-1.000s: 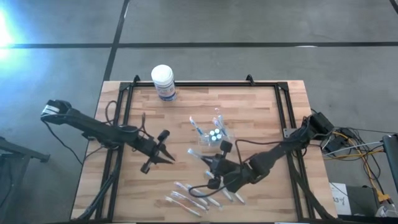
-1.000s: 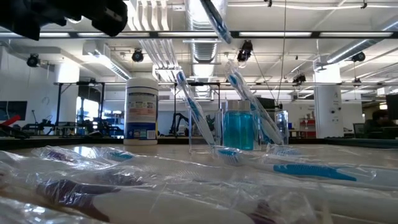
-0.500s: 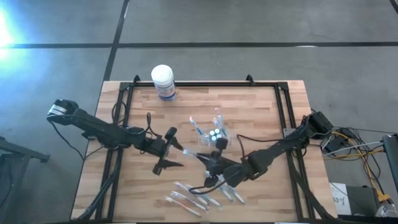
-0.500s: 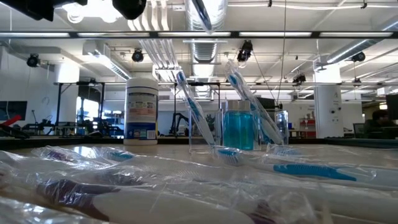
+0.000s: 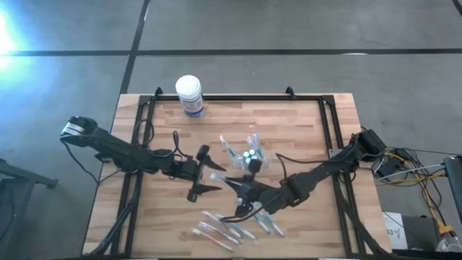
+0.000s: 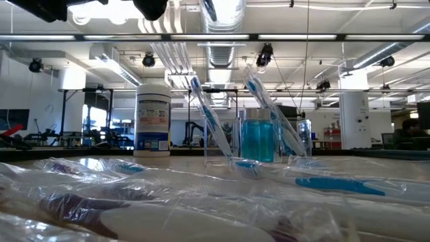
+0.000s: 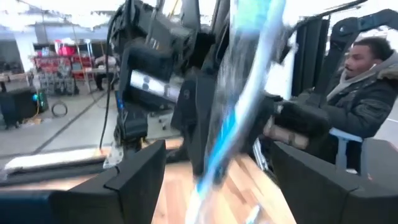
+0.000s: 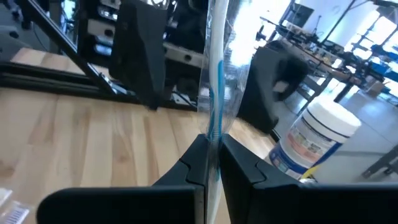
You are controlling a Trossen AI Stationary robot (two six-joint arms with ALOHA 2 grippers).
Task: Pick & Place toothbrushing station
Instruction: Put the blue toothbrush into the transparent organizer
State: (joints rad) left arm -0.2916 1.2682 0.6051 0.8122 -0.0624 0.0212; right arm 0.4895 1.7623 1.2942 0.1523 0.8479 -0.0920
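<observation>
High view: wooden table (image 5: 289, 123) on grey floor; toothbrushing station (image 5: 249, 157) mid-table, white tub (image 5: 189, 94) at the far edge, wrapped toothbrushes (image 5: 224, 230) near the front; left gripper (image 5: 211, 178), fingers spread, has advanced toward right gripper (image 5: 237, 182), pinched on a wrapped toothbrush (image 8: 216, 74); low view: workshop ceiling lights beyond; left wrist view: a seated person (image 7: 357, 81).

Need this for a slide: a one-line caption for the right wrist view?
Right gripper shut on a wrapped toothbrush, with the open left gripper just beyond.

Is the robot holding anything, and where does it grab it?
The right gripper pinches a wrapped toothbrush partway along its handle. The left gripper, open, holds nothing.
</observation>
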